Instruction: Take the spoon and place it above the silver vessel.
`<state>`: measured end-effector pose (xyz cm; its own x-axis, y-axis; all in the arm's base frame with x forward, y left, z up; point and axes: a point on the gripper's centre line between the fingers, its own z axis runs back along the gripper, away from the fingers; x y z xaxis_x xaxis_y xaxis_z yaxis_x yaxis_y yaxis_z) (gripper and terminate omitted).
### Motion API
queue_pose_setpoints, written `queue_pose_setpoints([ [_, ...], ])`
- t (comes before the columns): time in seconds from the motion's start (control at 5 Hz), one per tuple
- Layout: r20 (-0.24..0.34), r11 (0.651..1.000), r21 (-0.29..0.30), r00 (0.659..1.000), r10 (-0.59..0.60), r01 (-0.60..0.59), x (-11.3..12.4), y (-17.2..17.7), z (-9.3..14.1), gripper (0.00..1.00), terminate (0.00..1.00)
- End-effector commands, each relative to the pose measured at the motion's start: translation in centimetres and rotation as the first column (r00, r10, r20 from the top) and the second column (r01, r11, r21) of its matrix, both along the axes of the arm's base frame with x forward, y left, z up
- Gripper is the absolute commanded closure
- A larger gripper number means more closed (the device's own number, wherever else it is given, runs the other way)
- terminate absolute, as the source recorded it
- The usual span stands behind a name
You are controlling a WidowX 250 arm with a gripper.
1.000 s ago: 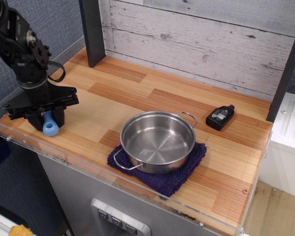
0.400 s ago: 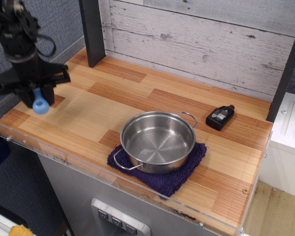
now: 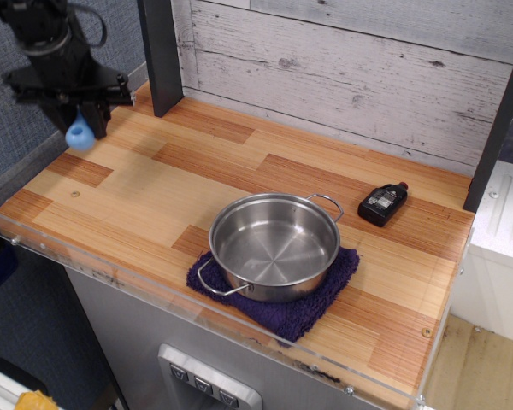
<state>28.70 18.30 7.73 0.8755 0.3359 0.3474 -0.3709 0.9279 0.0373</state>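
My gripper (image 3: 79,118) hangs high over the back left of the counter, shut on the spoon (image 3: 79,134). Only the spoon's light-blue handle end shows below the black fingers; its bowl is hidden between them. The silver vessel (image 3: 275,245), a wide shallow steel pot with two loop handles, sits empty on a dark purple cloth (image 3: 295,312) near the front middle, far to the right of the gripper.
A small black bottle (image 3: 383,203) lies on the wood counter right of the pot. A dark post (image 3: 161,53) stands at the back left beside the gripper. A clear acrylic lip (image 3: 137,286) edges the counter's front. A plank wall runs behind.
The gripper has lifted the spoon off the front left of the counter and carried it up and toward the back, slightly right.
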Motion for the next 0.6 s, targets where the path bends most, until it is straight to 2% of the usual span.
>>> queue_pose_setpoints([
  [0.0, 0.030, 0.941, 0.124, 0.947, -0.321, 0.315, 3.0, -1.1, 2.4, 1.00, 0.00],
  [0.2, 0.027, 0.854, 0.190, 0.867, -0.498, 0.485, 3.9, -2.8, 2.5, 1.00, 0.00],
  [0.4, 0.034, 0.738, 0.212, 0.750, -0.661, 0.641, 4.1, -4.9, 2.4, 1.00, 0.00],
])
